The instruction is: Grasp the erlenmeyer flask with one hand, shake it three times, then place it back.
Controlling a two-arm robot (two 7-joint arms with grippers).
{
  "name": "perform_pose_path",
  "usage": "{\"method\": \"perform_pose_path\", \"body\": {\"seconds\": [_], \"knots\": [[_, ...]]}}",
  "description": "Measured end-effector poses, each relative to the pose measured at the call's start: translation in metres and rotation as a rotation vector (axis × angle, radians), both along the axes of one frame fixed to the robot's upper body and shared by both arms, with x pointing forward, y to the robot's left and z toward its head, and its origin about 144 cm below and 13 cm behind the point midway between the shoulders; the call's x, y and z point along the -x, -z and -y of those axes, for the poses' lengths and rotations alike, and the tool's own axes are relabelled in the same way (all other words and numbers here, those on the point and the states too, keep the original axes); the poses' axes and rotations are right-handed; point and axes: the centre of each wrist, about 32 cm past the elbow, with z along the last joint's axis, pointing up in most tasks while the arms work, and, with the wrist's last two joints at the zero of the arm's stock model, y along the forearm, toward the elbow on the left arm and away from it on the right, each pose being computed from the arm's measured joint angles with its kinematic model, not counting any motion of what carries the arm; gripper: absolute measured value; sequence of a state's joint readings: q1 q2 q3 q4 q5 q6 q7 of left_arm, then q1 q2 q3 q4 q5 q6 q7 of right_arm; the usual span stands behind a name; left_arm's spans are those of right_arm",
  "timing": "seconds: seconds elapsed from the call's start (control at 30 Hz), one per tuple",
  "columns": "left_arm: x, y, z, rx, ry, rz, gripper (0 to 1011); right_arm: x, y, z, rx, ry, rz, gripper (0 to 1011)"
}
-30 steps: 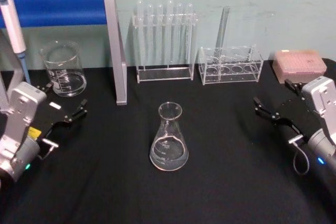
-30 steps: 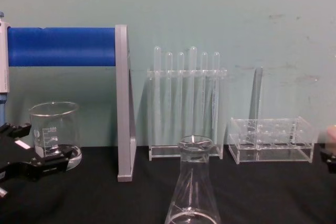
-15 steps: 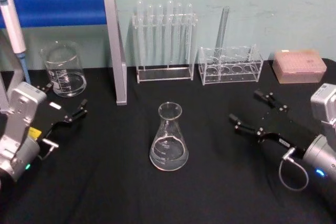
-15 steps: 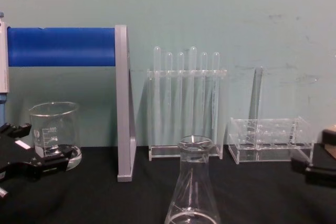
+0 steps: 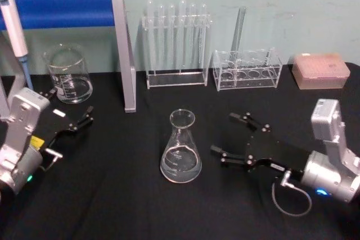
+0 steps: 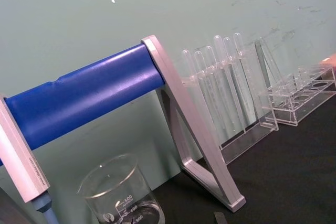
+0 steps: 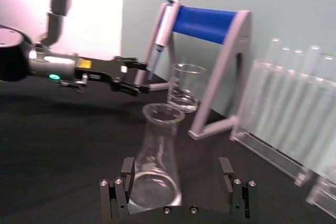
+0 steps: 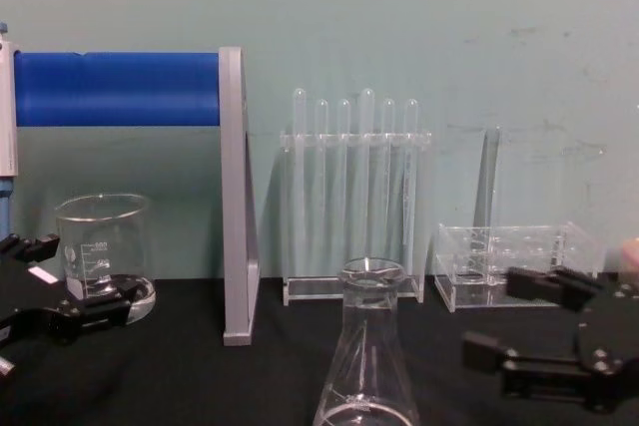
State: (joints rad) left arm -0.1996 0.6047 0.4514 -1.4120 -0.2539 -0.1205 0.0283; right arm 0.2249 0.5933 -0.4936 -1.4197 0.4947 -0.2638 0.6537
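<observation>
Gripper on my right arm (image 5: 223, 133) is spread wide, holding nothing, low over the black worktop (image 5: 140, 206) just beside the erlenmeyer flask (image 5: 181, 151) and not touching it. The flask stands upright mid-worktop; I cannot tell whether it holds liquid. My left gripper (image 5: 72, 107) rests open near the beaker (image 5: 68, 76).

Pale green wall (image 8: 419, 17), black tabletop (image 5: 129, 195)

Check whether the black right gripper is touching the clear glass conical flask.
Apart. In the head view, bare black table shows between the clear glass conical flask and the nearest fingertip of the open black right gripper.
</observation>
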Motion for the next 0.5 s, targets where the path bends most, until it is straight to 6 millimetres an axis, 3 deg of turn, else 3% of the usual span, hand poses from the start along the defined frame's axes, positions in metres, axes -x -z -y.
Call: {"method": "perform_pose_path", "body": {"seconds": [0.5], "knots": [[0.000,0.000,0.000,0.000,0.000,0.000,1001,-0.030,0.004,-0.037,-0.028,-0.118,-0.040,1000]]}}
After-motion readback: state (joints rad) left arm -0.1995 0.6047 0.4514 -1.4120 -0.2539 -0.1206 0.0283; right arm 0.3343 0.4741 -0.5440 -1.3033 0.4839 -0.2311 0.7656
